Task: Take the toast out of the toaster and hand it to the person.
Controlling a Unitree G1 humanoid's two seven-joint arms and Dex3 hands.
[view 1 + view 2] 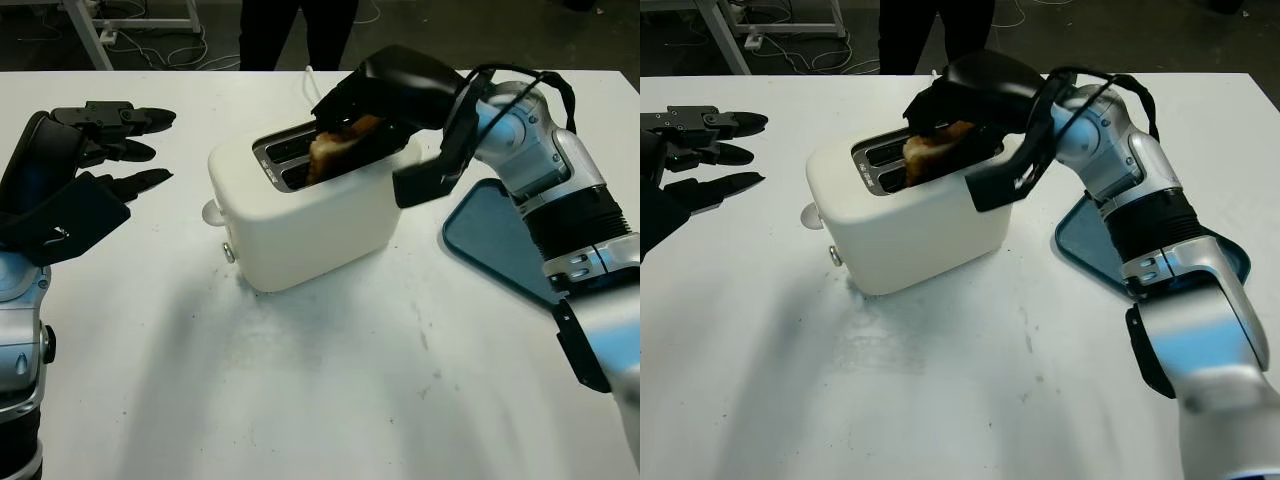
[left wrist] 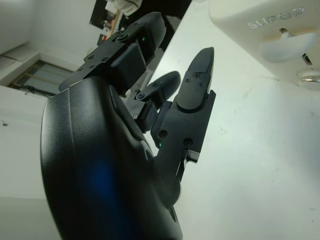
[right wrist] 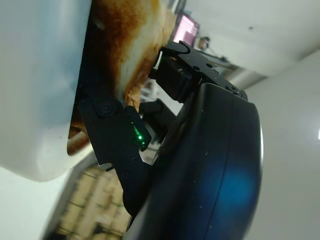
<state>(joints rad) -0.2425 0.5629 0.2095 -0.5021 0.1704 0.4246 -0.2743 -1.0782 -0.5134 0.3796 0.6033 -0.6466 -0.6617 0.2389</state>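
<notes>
A: Right hand [image 1: 365, 115] position?
B: Over the top of the white toaster [image 1: 300, 215], fingers curled down around the toast [image 1: 335, 145]. The slice is pinched between them, browned, tilted, its lower part in the slot nearer the robot.

A: Confirmed by the wrist camera?
B: Yes. The right wrist view has a black finger [image 3: 117, 132] pressed against the toasted face, toaster wall just beside it.

A: Left hand [image 1: 75, 175]?
B: At the table's left edge, well apart from the toaster, open, holding nothing.

A: Surroundings?
B: White table [image 1: 330, 390]. A blue tray [image 1: 495, 240] lies right of the toaster, partly under the right forearm. A person [image 1: 298, 30] in dark trousers stands beyond the far edge.
</notes>
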